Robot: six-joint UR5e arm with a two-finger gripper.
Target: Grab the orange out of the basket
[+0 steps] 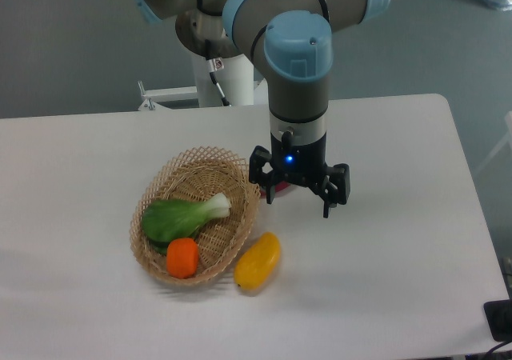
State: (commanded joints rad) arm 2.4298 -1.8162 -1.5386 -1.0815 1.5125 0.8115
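The orange (182,258) is small, bright and blocky, and lies in the near end of the oval wicker basket (237,174), against its front rim. A green and white leafy vegetable (180,217) lies in the basket just behind it. My gripper (298,201) hangs pointing down over the table to the right of the basket, its two black fingers spread apart and empty. It stands well to the right of and behind the orange. Something reddish shows between the fingers near the table, mostly hidden.
A yellow mango-shaped fruit (258,261) lies on the white table (400,240) just right of the basket's front rim. The arm's white base post (224,80) stands behind the table. A dark object (500,318) sits at the right front edge.
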